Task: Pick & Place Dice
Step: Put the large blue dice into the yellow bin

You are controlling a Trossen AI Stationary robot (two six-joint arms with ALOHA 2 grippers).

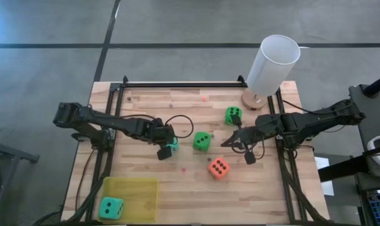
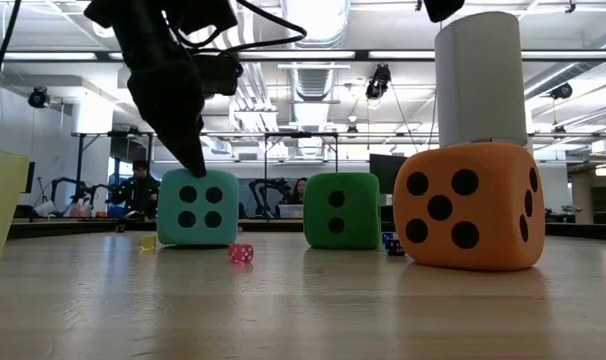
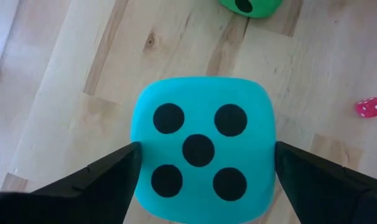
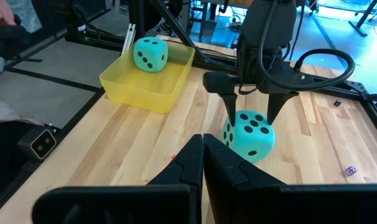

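Filling the left wrist view, a teal die (image 3: 202, 149) shows its five pips between the left gripper (image 3: 204, 177), whose closed fingers (image 3: 101, 180) grip it on the wood just left of centre in the high view. If the grip is off-centre, the soft cube could squirt sideways (it looks squashy). One teal die already sits in the yellow tray (image 1: 140, 198) at lower left. Right gripper (image 1: 231, 142) waits right of centre, fingers together.

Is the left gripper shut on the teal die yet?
Yes, shut: the left gripper has fingers gripping the teal die, with no gaps either side.
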